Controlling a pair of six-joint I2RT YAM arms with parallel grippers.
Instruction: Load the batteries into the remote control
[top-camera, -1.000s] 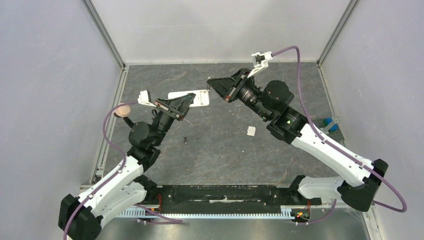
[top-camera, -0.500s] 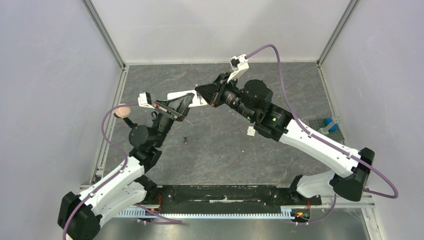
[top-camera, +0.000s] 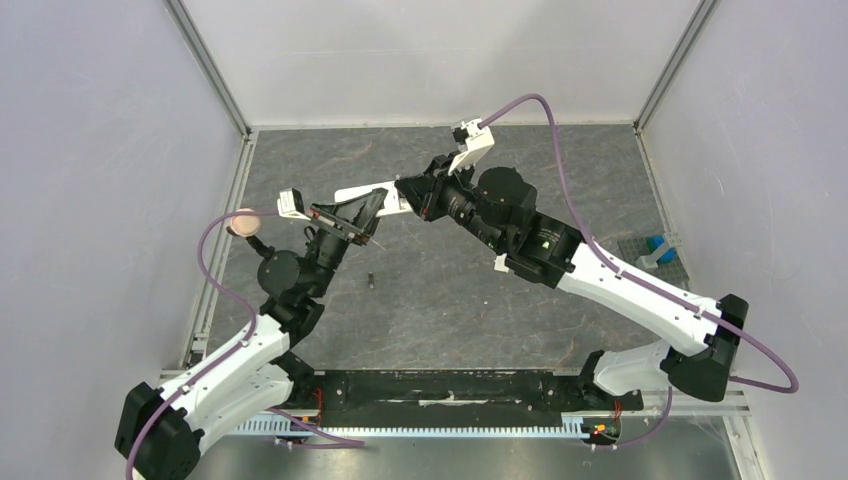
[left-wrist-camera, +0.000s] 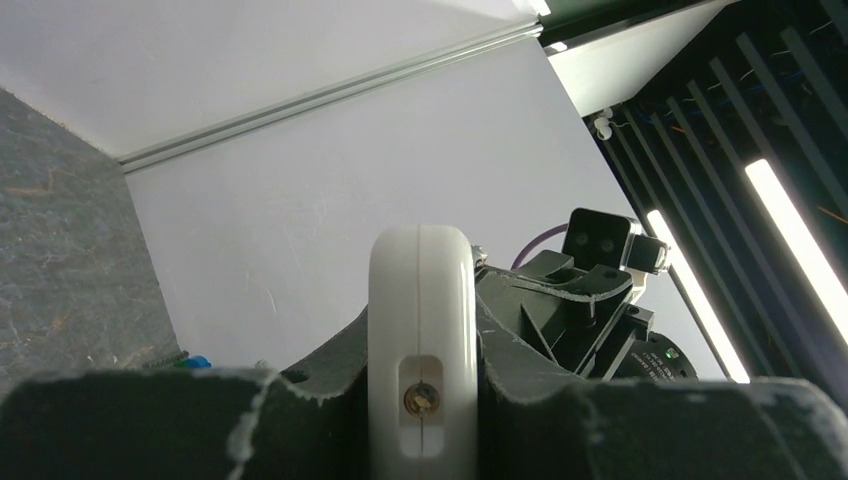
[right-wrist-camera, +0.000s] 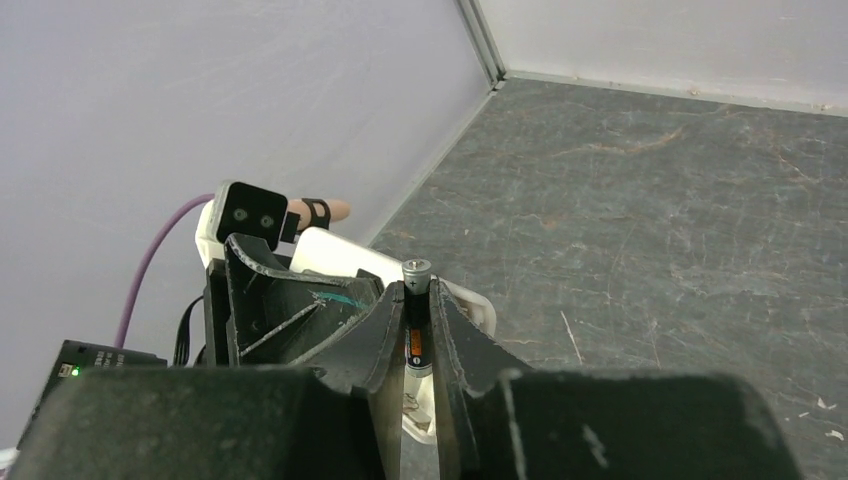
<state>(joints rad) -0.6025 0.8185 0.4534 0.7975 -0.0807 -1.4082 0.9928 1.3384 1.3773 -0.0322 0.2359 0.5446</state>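
Note:
My left gripper (top-camera: 372, 203) is shut on the white remote control (top-camera: 352, 190) and holds it flat above the table. In the left wrist view the remote (left-wrist-camera: 421, 300) stands between the jaws, its end with a small metal contact facing the camera. My right gripper (top-camera: 406, 189) is shut on a dark battery (right-wrist-camera: 417, 318), plus end outward, right over the remote's open end (right-wrist-camera: 470, 305). The left gripper (right-wrist-camera: 285, 305) is just beside it. A second battery (top-camera: 370, 281) lies on the table in front of the left arm.
A small white square cover piece (top-camera: 501, 263) lies on the grey table, partly under the right arm. A blue object (top-camera: 656, 247) sits at the table's right edge. White walls enclose the left, back and right sides.
My right arm has swung left with the battery, from apart from the remote to right against its end. The left gripper has held the remote almost still.

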